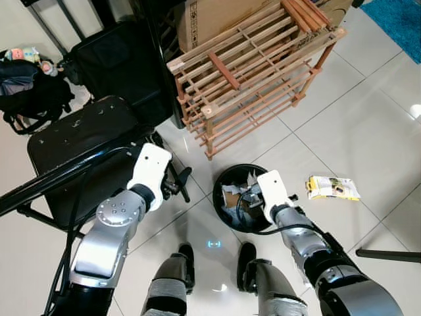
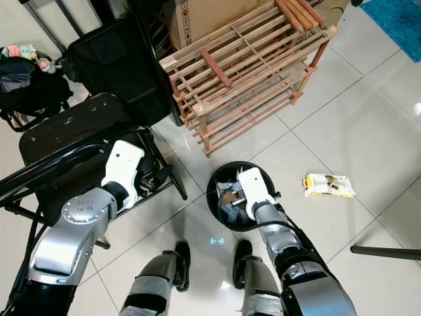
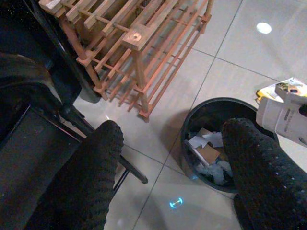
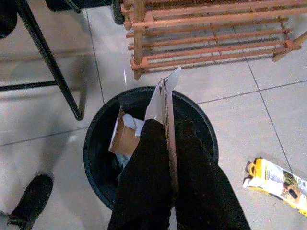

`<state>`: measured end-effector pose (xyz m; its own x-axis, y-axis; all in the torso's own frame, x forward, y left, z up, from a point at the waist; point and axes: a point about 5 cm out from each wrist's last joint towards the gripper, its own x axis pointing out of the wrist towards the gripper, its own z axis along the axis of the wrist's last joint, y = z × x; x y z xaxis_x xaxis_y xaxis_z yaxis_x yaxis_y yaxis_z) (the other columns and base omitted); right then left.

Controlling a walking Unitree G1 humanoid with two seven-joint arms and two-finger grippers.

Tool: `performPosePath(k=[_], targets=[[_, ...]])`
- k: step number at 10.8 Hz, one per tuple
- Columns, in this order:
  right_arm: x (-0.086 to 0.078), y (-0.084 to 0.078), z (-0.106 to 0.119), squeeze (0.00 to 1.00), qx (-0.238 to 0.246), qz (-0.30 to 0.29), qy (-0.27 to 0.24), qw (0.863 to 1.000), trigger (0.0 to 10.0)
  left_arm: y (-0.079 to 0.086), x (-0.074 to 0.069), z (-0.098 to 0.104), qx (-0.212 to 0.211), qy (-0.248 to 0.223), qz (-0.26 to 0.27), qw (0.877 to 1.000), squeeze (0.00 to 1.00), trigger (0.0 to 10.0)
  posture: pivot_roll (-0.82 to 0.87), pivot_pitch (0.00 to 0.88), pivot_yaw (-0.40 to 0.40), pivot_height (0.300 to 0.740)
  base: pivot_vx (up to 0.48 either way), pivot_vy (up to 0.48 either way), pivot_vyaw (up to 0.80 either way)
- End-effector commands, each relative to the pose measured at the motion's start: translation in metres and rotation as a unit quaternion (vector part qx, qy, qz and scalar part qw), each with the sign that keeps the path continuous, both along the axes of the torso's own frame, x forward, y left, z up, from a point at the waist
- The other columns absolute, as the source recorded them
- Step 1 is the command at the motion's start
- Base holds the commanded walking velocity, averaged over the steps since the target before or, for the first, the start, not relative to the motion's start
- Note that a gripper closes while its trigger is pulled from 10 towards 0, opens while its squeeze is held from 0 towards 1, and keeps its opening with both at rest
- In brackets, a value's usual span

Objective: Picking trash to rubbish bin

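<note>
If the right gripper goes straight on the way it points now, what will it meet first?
Most likely the trash inside the black bin: the right gripper, shut on a flat piece of cardboard, points down into its opening. Depth is unclear.

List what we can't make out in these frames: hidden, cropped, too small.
- Rubbish bin bottom: right wrist view, covered by trash and the right gripper with its flat cardboard piece.
- Yellow packet print: eye views, too small; right wrist view crops it at the edge.
- Right gripper in the eye views: hidden under its white wrist block.
- Cardboard box behind the wooden rack: cut off by the top edge.
</note>
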<state>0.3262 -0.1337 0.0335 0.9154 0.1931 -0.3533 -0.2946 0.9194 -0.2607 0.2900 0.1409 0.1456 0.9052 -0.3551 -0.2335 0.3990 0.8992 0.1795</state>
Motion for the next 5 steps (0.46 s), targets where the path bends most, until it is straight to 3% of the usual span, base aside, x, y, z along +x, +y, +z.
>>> performPosePath(k=[1,2,3,5], targets=[[-0.0082,-0.0029,-0.0107,0.00,-0.009,-0.004,0.017,1.000,10.0,-0.0006,-0.0053,-0.0050,-0.001,0.012,-0.004,1.000,0.00,10.0,0.45,0.417,0.030,0.740,0.000,0.000,0.00],[-0.0086,-0.0052,-0.0111,0.01,-0.006,-0.008,0.017,1.000,10.0,-0.0004,-0.0051,-0.0049,-0.001,0.012,-0.003,1.000,0.00,10.0,0.45,0.420,0.030,0.740,0.000,0.000,0.00],[-0.0089,-0.0069,-0.0114,1.00,-0.008,-0.010,0.016,1.000,10.0,0.0001,-0.0052,-0.0053,0.000,0.012,-0.003,1.000,0.00,10.0,0.45,0.420,0.030,0.740,0.000,0.000,0.00],[-0.0091,-0.0079,-0.0114,1.00,-0.010,-0.012,0.012,1.000,10.0,0.0009,-0.0063,-0.0069,0.003,0.015,-0.003,1.000,0.00,10.0,0.45,0.420,0.030,0.740,0.000,0.000,0.00]])
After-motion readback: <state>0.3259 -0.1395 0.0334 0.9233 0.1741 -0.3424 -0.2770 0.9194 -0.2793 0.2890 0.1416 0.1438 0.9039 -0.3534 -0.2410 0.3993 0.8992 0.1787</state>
